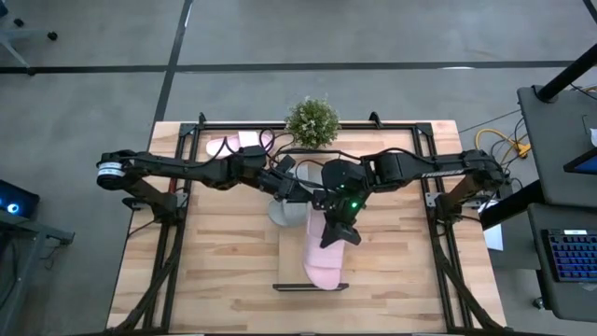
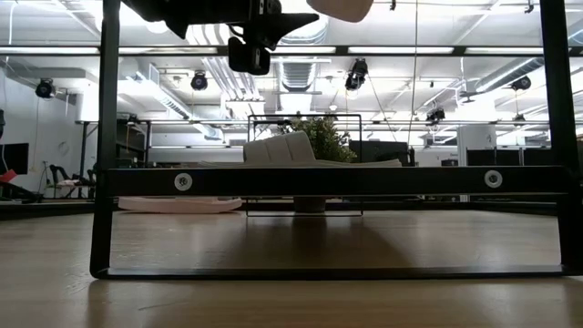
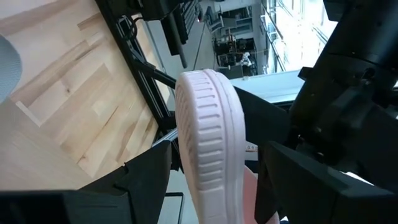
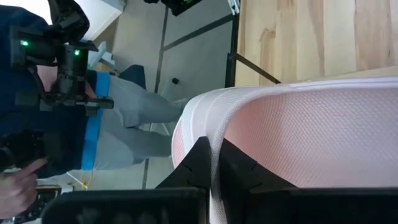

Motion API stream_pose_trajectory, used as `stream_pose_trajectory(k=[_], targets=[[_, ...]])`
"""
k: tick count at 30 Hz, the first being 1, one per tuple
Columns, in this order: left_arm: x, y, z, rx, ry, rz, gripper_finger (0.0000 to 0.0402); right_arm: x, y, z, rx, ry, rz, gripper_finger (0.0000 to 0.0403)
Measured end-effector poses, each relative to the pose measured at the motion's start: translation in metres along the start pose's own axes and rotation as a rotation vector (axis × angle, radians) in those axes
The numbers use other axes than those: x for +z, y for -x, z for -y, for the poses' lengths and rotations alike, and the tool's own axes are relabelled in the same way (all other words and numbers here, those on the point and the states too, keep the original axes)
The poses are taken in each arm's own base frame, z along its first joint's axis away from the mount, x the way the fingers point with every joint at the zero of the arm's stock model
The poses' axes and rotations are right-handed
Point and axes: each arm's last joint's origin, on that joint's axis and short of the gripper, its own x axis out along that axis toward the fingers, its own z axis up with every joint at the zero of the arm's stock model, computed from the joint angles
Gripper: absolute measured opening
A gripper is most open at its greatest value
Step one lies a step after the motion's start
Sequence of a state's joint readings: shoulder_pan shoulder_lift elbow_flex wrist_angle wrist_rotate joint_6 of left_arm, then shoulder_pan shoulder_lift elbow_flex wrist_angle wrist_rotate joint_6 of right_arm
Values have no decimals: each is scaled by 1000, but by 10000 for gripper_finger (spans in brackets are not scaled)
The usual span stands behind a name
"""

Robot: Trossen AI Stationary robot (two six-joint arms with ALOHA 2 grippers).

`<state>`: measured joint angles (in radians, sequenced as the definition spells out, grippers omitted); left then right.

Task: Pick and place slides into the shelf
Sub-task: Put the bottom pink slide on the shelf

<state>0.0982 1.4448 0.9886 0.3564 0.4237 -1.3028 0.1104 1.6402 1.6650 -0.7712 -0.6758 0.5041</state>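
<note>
Pale pink slide [image 1: 326,259] hangs over the shelf [image 1: 289,245], a narrow light-wood board with black wire ends on the tabletop [image 1: 224,252]. We see our right claw [image 1: 338,235] clenched on its mesh-textured strap, the ribbed sole facing our left claw [image 1: 300,191], whose fingers stand released beside it. A grey slide [image 1: 284,211] lies at the shelf's far end, another pink slide [image 1: 227,147] near the potted plant [image 1: 312,122].

A grey slide [image 2: 282,150] rests on the shelf [image 2: 328,180]; a pale pink slide [image 2: 178,204] lies behind
</note>
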Motion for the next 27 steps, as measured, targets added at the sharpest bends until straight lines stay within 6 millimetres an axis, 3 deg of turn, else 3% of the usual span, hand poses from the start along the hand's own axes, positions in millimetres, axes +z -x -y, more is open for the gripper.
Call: stream_pose_trajectory(k=[27], targets=[[0,-1,-1,2,22,4,233,6,2,-2,29,39,47,8]])
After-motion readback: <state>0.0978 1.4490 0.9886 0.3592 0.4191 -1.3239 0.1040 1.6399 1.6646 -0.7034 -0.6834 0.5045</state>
